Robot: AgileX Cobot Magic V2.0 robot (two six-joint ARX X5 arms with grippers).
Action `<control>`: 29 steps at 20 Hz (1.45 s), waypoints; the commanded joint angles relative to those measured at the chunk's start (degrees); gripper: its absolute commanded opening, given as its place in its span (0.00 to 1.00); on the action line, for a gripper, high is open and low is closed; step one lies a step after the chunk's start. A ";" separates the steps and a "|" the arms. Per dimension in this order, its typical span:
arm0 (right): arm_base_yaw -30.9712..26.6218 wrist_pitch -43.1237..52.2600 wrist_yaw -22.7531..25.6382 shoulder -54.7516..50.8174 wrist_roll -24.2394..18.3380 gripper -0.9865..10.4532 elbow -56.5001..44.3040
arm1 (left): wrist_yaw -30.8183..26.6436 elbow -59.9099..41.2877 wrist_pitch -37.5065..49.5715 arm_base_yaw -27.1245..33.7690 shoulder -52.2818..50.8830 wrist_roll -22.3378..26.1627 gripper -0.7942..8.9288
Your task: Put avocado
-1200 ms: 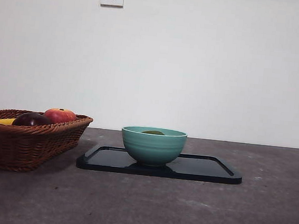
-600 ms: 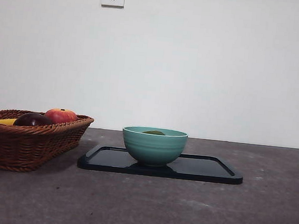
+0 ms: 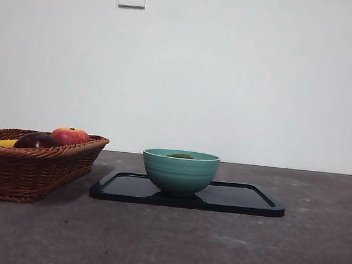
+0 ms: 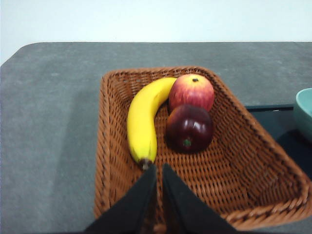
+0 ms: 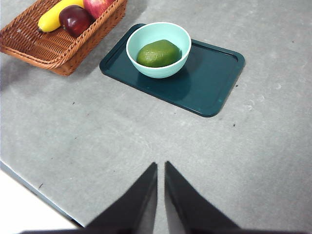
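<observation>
Across the last second nothing moves in the front view: the basket, tray and bowl sit as they did, and no arm is in that view. I judge the placing done, since the avocado (image 5: 158,53) lies inside the bowl (image 5: 146,35) and both arms hang back.

Counted, largest to smallest:
- One desk (image 3: 313,257), grey and matte.
- One wicker basket (image 3: 29,168), at about 9 o'clock from the bowl in the front view.
- One dark tray (image 3: 244,201), flat on the desk beneath the bowl.
- One teal bowl, toward the tray's basket end.
- One banana (image 4: 144,117), in the basket.
- One avocado; from the front only a dark sliver shows above the rim (image 3: 180,155), probably its top.
- One red apple (image 4: 192,91) and one dark purple fruit (image 4: 189,127), touching.

The left tool (image 4: 159,170) hovers over the basket's near end, clenched and empty. The right tool (image 5: 161,168) hangs over bare desk, well apart from the tray, likewise clenched on nothing.
</observation>
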 commanded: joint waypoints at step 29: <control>0.66 0.59 0.22 0.13 0.52 0.10 0.39 | -5.44 -6.10 -6.84 -2.05 -14.21 -2.16 0.10</control>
